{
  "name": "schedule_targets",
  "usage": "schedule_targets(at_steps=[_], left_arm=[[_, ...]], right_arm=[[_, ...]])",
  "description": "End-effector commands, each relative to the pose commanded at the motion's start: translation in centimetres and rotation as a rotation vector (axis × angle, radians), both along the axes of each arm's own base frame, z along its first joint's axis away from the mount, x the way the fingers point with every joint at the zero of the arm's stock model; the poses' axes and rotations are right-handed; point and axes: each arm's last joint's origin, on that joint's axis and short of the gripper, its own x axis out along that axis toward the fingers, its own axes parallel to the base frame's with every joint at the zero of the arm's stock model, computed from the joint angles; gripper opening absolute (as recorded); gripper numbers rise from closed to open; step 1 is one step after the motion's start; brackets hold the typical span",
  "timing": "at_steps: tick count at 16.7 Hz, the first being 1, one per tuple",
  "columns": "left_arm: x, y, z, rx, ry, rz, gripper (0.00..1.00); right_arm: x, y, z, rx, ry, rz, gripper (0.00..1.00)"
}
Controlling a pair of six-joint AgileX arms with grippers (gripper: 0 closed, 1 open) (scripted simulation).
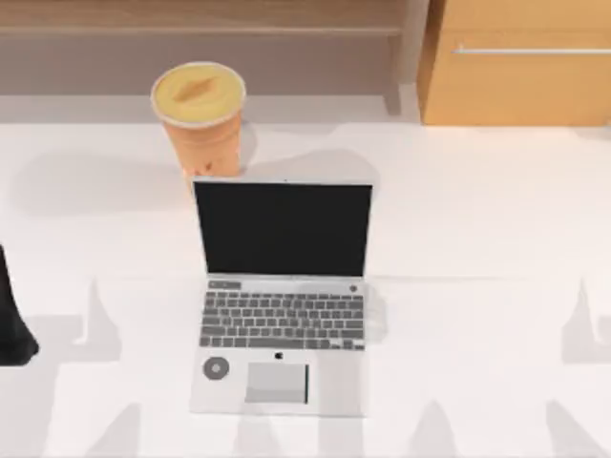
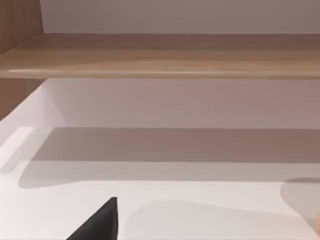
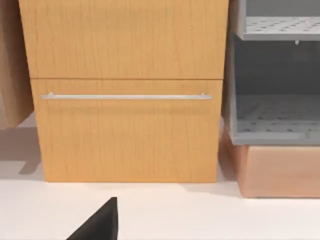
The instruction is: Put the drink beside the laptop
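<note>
Drink (image 1: pixel 199 114) behind laptop (image 1: pixel 282 301) — touching

The left arm (image 1: pixel 11 315) is showing as a plain black shape with a flat, angular lower end, without any marking, cable or screw that I can make out. In the left wrist view, a black finger (image 2: pixel 100 222) is looking like a flat pointed wedge. In the right wrist view, another finger (image 3: pixel 100 222) is showing the same black wedge form.
</note>
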Motion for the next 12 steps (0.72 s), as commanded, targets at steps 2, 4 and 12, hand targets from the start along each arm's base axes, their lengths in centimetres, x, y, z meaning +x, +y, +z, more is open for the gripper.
schedule_targets(at_steps=[2, 4, 12], left_arm=[[0.0, 0.0, 0.0, 0.000, 0.000, 0.000, 1.00], [0.0, -0.1, 0.5, -0.009, 0.016, -0.005, 1.00], [3.9, -1.8, 7.0, -0.085, 0.316, -0.045, 1.00]], right_arm=[[0.0, 0.0, 0.0, 0.000, 0.000, 0.000, 1.00], [0.0, 0.0, 0.0, 0.000, 0.000, 0.000, 1.00], [0.0, 0.0, 0.0, 0.000, 0.000, 0.000, 1.00]])
